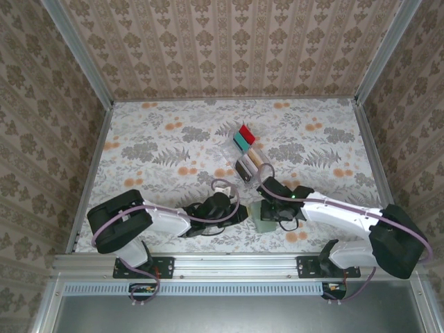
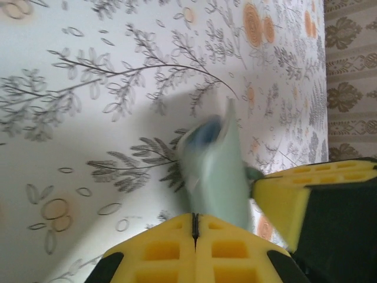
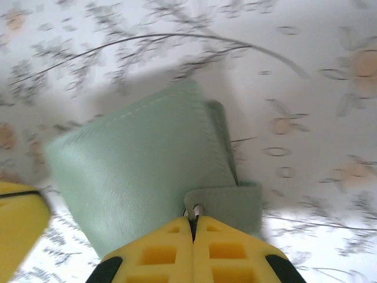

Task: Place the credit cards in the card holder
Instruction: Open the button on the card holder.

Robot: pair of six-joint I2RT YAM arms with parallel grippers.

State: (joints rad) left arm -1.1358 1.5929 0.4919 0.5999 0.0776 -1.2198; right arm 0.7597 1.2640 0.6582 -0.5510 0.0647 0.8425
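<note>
Front of bench (image 1: 159, 139): card holder (image 1: 266, 216) lies between the two arms. Right pincer (image 3: 193, 219) clamped together on its strap. Left pincer (image 2: 194, 227) closed, pads touching, just beside it. Credit cards (image 1: 244, 139) farther back, well apart.

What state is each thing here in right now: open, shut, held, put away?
card holder: partly open, lying between both arms.
tab: pinched by the right fingers.
right fingers: shut on the tab.
left fingers: shut, beside the card holder.
credit cards: stowed in the clear tray.
</note>
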